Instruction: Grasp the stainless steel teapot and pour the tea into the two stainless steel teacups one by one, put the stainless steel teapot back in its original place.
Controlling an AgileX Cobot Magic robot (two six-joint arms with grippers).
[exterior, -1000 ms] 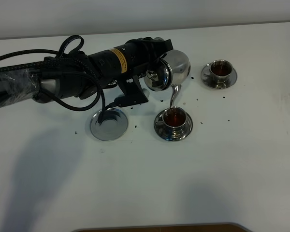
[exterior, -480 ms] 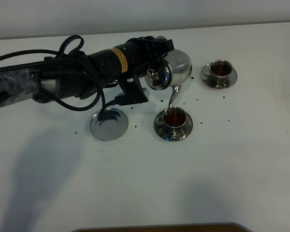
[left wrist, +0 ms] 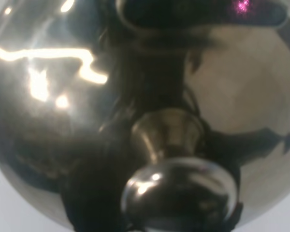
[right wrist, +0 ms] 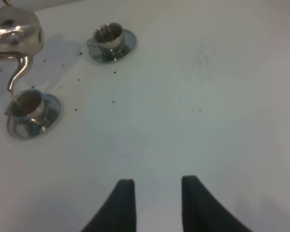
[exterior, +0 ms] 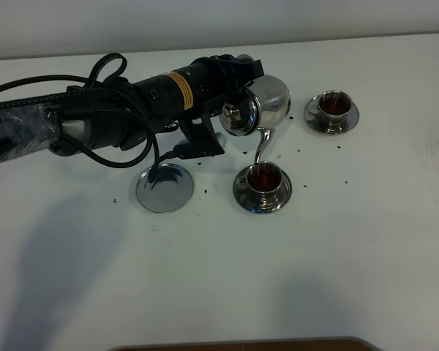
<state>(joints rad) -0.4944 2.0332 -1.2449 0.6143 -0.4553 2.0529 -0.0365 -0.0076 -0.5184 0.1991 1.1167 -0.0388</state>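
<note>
Almost nothing has moved: over the last second the stainless steel teapot [exterior: 272,101] has turned only a shade, its lid knob [left wrist: 179,188] sitting slightly farther back, and the arm and cups are where they were.

The near teacup [exterior: 264,178] holds dark reddish-brown tea, and so does the far teacup [exterior: 334,105] off to the right; each stands on its own saucer [exterior: 243,191]. The teapot hangs tilted in the air, its thin spout [exterior: 262,146] pointing down with the tip just at the near teacup's rim.

The left gripper [exterior: 241,73] is clamped on the teapot from the far left side; I cannot see the handle or the jaw tips themselves, and the wrist camera shows only the shiny lid up close. The right gripper [right wrist: 158,181] hovers well to the right, its jaws apart around nothing.

The coaster [exterior: 164,188] lies left of the near teacup, below the left arm. The table [exterior: 351,248] is white, dotted with dark specks [exterior: 344,183] around the cups, and a pale wall [exterior: 278,18] runs behind its far edge.
</note>
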